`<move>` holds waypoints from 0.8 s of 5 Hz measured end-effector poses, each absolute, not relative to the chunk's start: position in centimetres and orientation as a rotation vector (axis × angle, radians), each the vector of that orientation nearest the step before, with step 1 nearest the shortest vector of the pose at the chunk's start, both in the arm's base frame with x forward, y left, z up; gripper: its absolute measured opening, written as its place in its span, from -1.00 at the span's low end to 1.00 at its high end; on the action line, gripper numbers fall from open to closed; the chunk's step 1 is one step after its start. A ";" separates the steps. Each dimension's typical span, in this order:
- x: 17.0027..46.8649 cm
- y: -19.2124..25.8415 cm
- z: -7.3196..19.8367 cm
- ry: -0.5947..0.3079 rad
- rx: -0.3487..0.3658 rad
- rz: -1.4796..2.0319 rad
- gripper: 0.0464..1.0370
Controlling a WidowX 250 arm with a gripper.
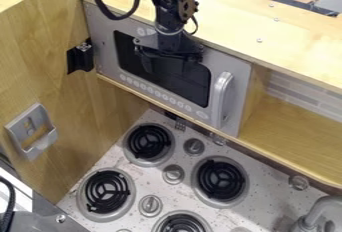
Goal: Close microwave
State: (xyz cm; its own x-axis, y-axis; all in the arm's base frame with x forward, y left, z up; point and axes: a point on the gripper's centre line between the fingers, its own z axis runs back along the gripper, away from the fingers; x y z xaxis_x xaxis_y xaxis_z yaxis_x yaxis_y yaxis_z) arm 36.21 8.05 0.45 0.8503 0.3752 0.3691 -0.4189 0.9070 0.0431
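Grey rectangular microwave door (pixel 190 84) behind black two-finger gripper (pixel 167 66), jaws apparently wide; curved silver handle (pixel 218 98) right of and below gripper, long axis near upright. Seemingly almost flush.

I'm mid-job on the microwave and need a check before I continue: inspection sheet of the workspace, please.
Surface: speckled stovetop with black coil burners and knobs.
Job's things: microwave door looks flush with its housing; latching can't be told. Handle upright on its right side.
Clutter: small dark piece at the stovetop's back edge, too small to identify.
Gripper: in front of the door's window, left of the handle.
Cables: black loop beside the arm.
Surroundings: wooden side wall, faucet.
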 end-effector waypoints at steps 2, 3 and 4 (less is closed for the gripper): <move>32.5 11.6 4.7 -0.459 0.193 0.476 0.92; 30.6 12.7 7.1 -0.503 0.197 0.459 0.92; 29.6 12.6 9.5 -0.534 0.160 0.451 0.92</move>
State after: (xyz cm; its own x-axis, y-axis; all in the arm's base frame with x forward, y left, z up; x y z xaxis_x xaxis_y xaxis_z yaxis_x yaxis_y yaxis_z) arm 29.60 12.63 9.53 0.7657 0.3729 0.5241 -0.4546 0.8902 0.0308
